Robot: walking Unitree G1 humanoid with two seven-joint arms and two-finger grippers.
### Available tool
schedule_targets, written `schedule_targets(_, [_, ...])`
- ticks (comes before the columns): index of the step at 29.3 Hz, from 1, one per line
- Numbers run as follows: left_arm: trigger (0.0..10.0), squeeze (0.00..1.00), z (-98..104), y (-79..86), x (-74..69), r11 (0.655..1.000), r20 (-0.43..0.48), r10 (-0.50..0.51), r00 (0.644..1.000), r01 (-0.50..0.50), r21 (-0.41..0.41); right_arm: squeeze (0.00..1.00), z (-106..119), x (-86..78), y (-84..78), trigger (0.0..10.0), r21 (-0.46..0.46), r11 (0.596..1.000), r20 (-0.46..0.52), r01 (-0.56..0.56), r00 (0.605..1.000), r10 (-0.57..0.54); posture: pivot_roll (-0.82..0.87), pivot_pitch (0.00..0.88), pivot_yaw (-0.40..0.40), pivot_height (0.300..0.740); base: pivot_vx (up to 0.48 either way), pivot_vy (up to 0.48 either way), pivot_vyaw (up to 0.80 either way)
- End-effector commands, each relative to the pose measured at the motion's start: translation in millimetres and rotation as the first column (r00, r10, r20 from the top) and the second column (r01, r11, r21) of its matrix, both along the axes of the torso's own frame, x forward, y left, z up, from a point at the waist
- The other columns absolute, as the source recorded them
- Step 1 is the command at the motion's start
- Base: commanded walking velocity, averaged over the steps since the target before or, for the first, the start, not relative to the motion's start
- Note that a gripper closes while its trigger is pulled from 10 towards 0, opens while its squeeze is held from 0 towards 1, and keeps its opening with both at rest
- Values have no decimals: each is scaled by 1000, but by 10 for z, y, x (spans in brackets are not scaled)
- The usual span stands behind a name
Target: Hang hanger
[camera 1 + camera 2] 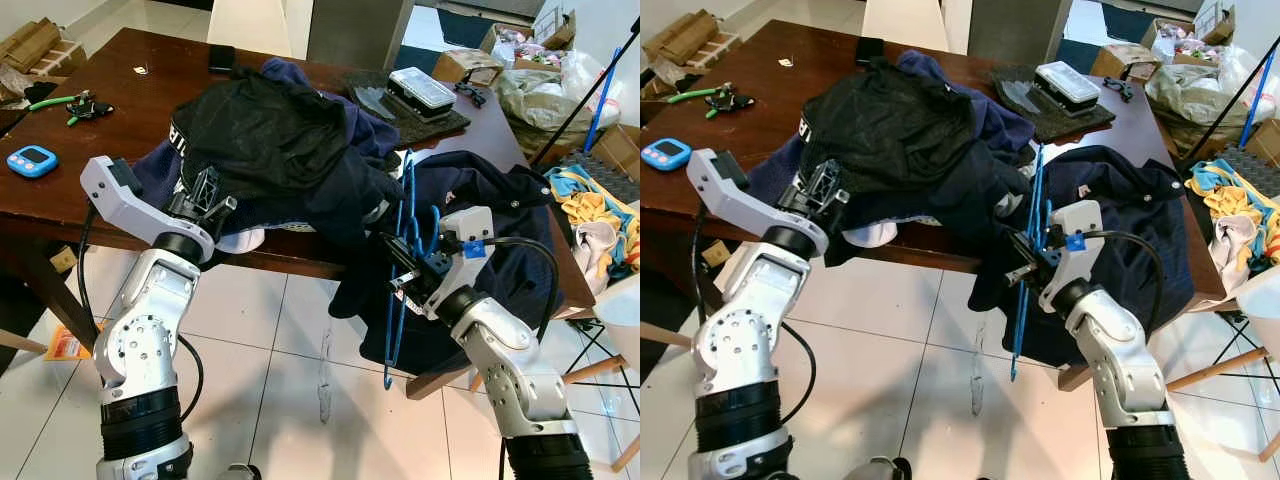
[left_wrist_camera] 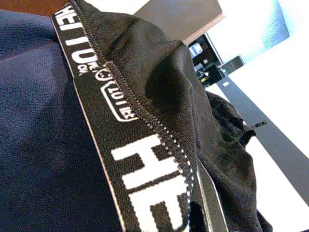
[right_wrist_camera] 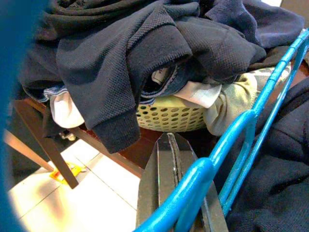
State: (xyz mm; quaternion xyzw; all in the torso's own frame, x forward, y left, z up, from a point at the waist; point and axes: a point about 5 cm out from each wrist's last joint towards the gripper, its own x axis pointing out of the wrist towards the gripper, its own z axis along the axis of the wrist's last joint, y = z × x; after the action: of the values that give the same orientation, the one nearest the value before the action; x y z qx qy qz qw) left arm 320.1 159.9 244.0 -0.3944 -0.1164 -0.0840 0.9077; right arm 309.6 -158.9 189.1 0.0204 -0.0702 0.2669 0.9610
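Note:
A blue plastic hanger (image 1: 400, 260) hangs upright at the table's front edge, with my right gripper (image 1: 402, 277) shut on it near the middle. In the right wrist view the blue hanger (image 3: 251, 121) crosses the closed black fingers (image 3: 166, 188). Behind it a navy garment (image 1: 500, 215) droops over the table edge. My left gripper (image 1: 208, 195) is pressed against the near side of the heap of black and navy clothes (image 1: 270, 130) on the table. Its wrist view looks closely at a black garment's lettered band (image 2: 145, 169) and zip.
The brown wooden table (image 1: 120, 90) also carries a blue timer (image 1: 32, 160), green-handled pliers (image 1: 75, 103), a phone (image 1: 221, 57) and a clear-lidded case (image 1: 422, 88). A pale perforated basket (image 3: 169, 116) sits under the clothes. Bags and loose laundry (image 1: 595, 215) crowd the right; white tiled floor (image 1: 290, 360) lies below.

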Motion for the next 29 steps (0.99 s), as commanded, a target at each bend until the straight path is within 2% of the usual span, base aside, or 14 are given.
schedule_targets(1, [0,0,40,-23,-36,1000,26,-8,1000,7,25,0,15,-21,-8,10000,14,1000,1,-2,1000,2,151,202,-99,740,0,0,0])
schedule_targets(6, [0,0,242,12,-43,989,111,25,993,-41,143,0,6,-15,-3,10000,14,1000,-1,-1,1000,1,152,201,-100,740,0,0,0])
schedule_targets(7, [0,0,390,42,-52,970,173,48,984,-87,225,0,3,-14,0,10000,15,1000,-2,-2,1000,2,152,201,-100,740,0,0,0])
schedule_targets(9, [0,0,390,42,-52,970,173,48,984,-87,225,0,3,-14,0,10000,15,1000,-2,-2,1000,2,152,201,-100,740,0,0,0])
schedule_targets(10, [863,0,543,75,-62,941,236,70,969,-143,306,0,-2,-13,5,10000,16,1000,-3,-2,1000,2,154,200,-101,740,0,0,0])
schedule_targets(13, [863,0,543,75,-62,941,236,70,969,-143,306,0,-2,-13,5,10000,16,1000,-3,-2,1000,2,154,200,-101,740,0,0,0])
schedule_targets(14, [5020,0,714,119,-74,903,305,91,948,-208,375,0,-5,-12,12,10000,17,1000,-4,-3,1000,3,155,200,-101,740,0,0,0])
schedule_targets(15, [5020,0,714,119,-74,903,305,91,948,-208,375,0,-5,-12,12,10000,17,1000,-4,-3,1000,3,155,200,-101,740,0,0,0])
schedule_targets(16, [10000,0,849,188,-65,865,347,122,930,-271,422,0,-7,-11,24,10000,17,1000,-4,-6,1000,6,160,200,-101,740,0,0,0])
schedule_targets(24, [10000,0,808,279,6,828,310,168,936,-305,471,0,-5,-16,40,10000,19,1000,-3,-8,1000,8,156,202,-99,740,0,0,0])
schedule_targets(25, [10000,592,681,268,42,825,258,168,951,-279,492,0,-4,-19,42,10000,19,1000,-4,-9,1000,9,156,202,-99,740,0,0,0])
schedule_targets(26, [10000,592,681,268,42,825,258,168,951,-279,492,0,-4,-19,42,10000,19,1000,-4,-9,1000,9,156,202,-99,740,0,0,0])
schedule_targets(27, [10000,1000,546,224,67,825,205,158,966,-243,510,0,-5,-22,39,10000,17,1000,-5,-8,1000,8,156,202,-99,740,0,0,0])
schedule_targets(29, [10000,1000,546,224,67,825,205,158,966,-243,510,0,-5,-22,39,10000,17,1000,-5,-8,1000,8,156,202,-99,740,0,0,0])
